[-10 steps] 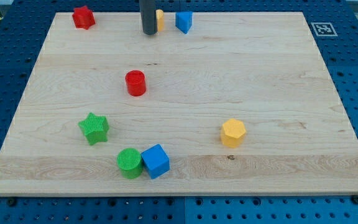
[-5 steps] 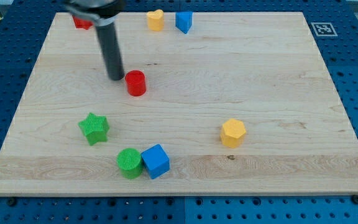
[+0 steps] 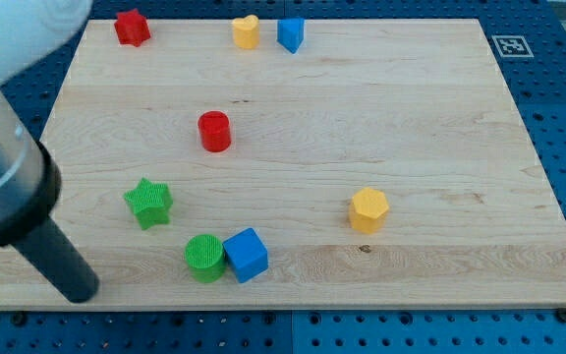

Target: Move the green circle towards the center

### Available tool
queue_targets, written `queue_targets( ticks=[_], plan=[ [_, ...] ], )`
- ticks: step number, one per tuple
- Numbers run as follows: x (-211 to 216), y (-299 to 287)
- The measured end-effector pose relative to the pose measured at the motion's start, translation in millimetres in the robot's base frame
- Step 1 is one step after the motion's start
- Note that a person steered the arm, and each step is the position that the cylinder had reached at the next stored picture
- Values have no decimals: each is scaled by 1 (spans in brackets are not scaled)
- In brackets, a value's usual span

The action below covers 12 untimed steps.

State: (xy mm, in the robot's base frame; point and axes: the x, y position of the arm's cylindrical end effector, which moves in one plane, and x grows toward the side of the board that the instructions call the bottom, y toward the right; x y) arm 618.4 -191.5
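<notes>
The green circle [image 3: 204, 258] lies near the view's bottom, left of the middle, touching the blue cube [image 3: 247, 255] on its right. My tip [image 3: 77, 293] rests at the board's bottom left corner, well to the left of the green circle and slightly lower. The rod rises up and left to the large grey arm body that fills the view's left edge. The green star [image 3: 148, 203] sits above and left of the green circle.
A red cylinder [image 3: 214, 131] stands left of the board's middle. A yellow hexagon [image 3: 368, 209] lies at the right of centre. Along the top edge are a red star [image 3: 131, 27], a yellow heart-like block [image 3: 247, 31] and a blue block [image 3: 290, 33].
My tip has swept from the top edge, past the left of the red cylinder, down to the board's bottom left corner. No block has moved.
</notes>
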Motion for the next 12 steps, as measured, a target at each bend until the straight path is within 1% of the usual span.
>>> queue_targets(
  ticks=[3, 4, 5, 6, 7, 8, 9, 10, 11, 12],
  plan=[
    [-2, 118],
    [-22, 134],
    [-38, 135],
    [-10, 135],
    [0, 127],
    [-11, 109],
    [-27, 107],
    [-53, 111],
    [-89, 122],
    [-105, 134]
  ],
)
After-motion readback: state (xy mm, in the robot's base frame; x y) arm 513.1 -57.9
